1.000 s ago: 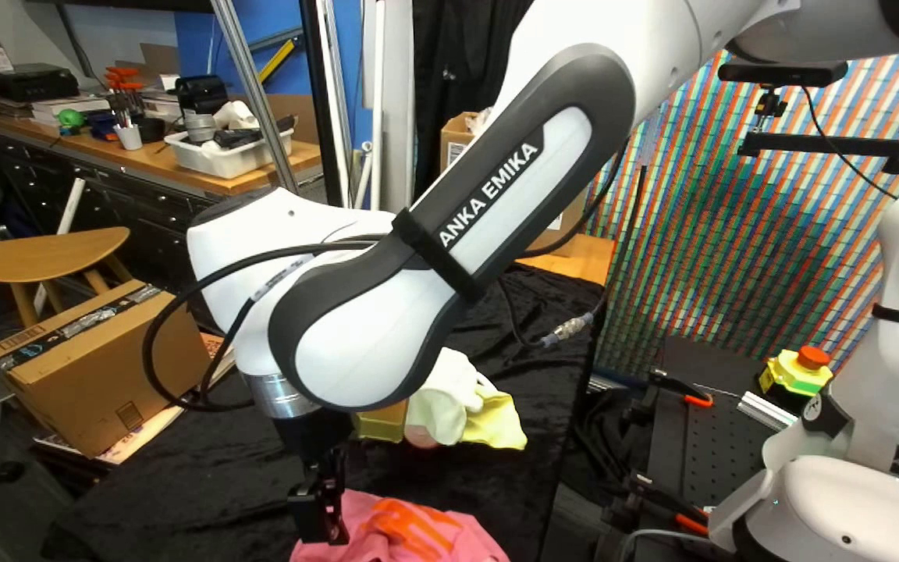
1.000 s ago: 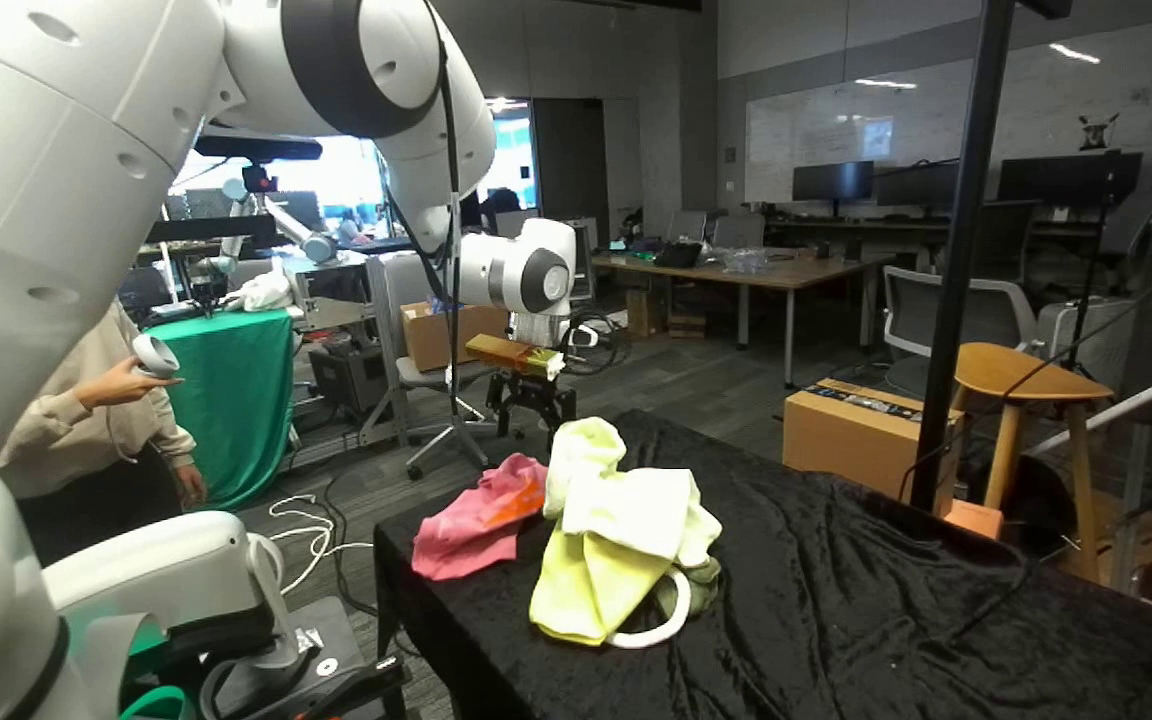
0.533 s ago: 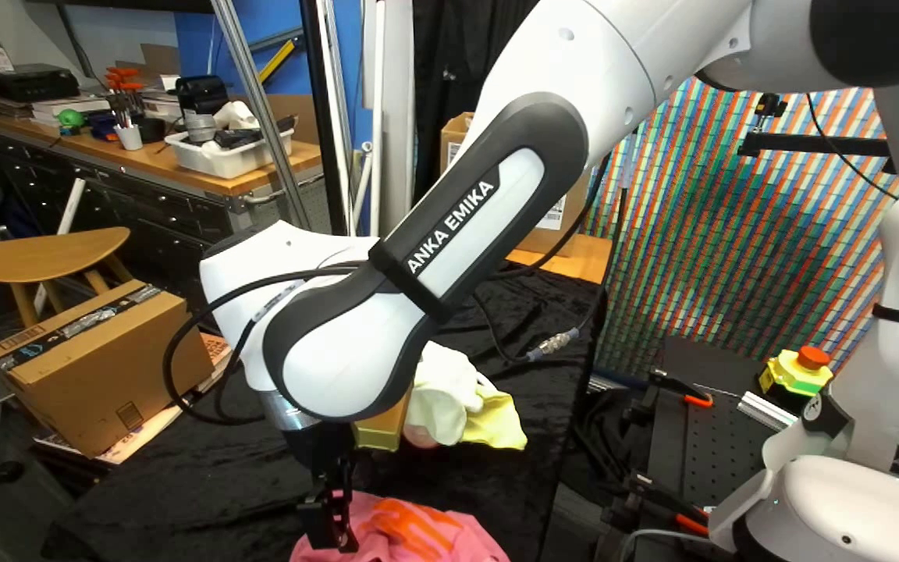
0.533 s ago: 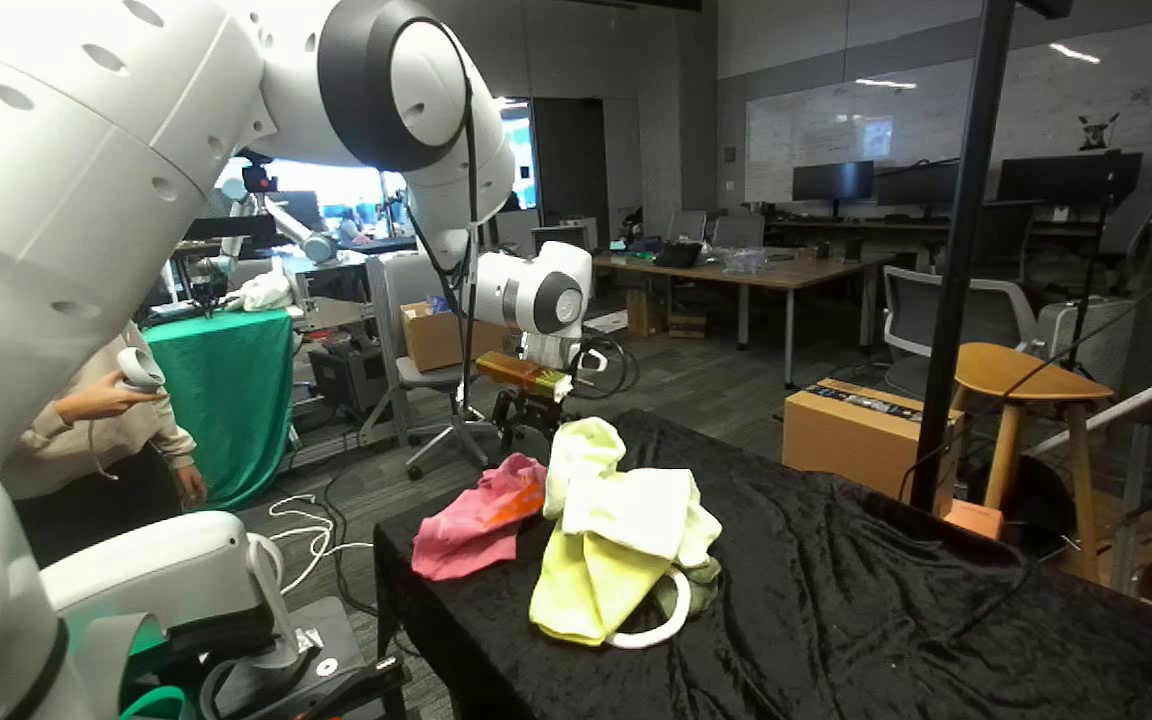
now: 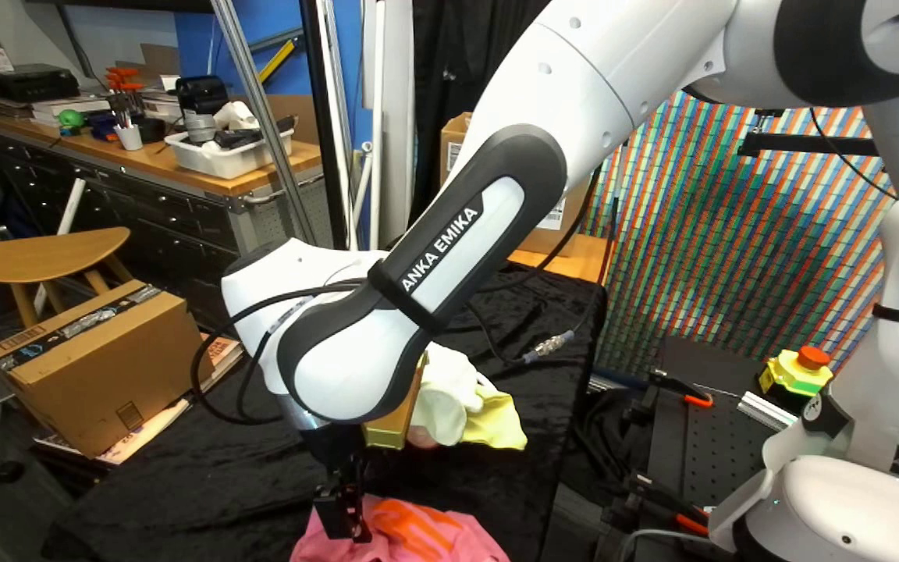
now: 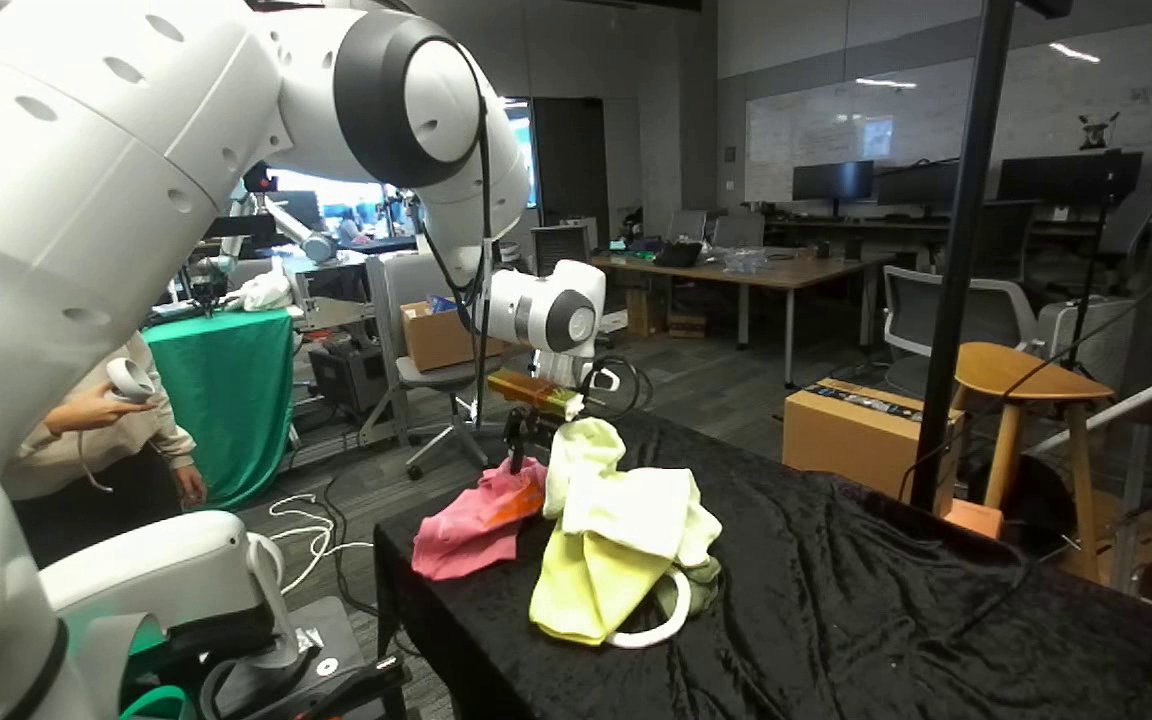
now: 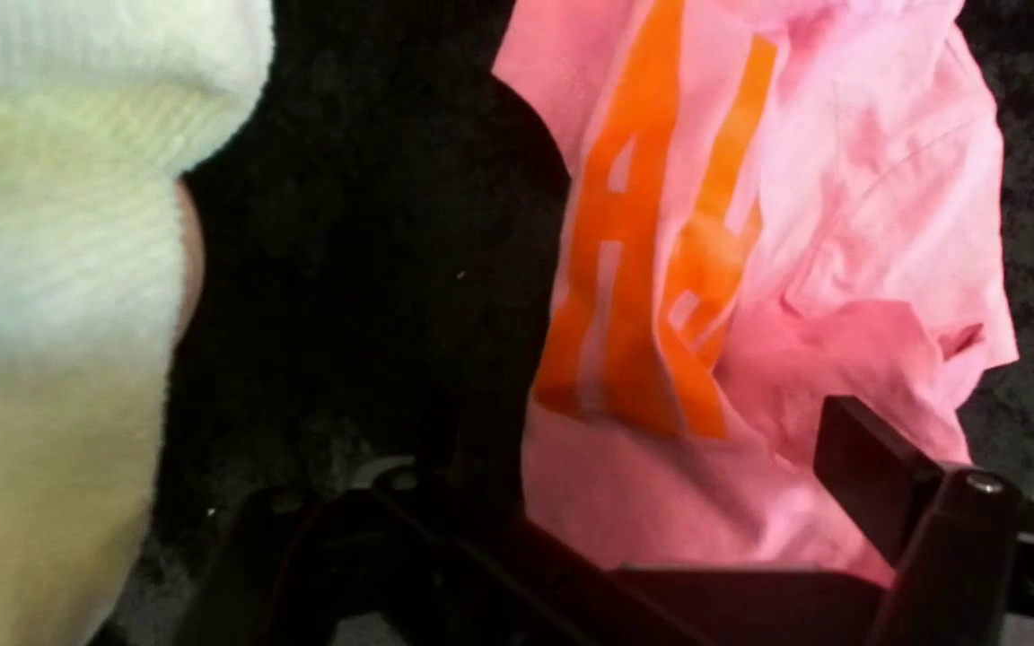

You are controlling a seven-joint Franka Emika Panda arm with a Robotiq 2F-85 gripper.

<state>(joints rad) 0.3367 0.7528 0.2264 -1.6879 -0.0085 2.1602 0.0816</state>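
The gripper [image 7: 638,462] has its 2 jaws spread wide apart, low over the pink cloth [image 7: 795,341] with the orange print [image 7: 634,215]; whether they touch it, I cannot tell. In both exterior views this cloth lies crumpled on the black-covered bench [image 6: 886,590], near the heap of white and yellow fabric [image 6: 626,515].

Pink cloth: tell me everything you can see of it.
The pink cloth looks like thin, soft fabric with a bold orange print. It lies crumpled, folds overlapping, on the black tablecloth near its edge, with a gap to the pale cloths in the wrist view. The open claw is at one end; touching or not, I can't tell.
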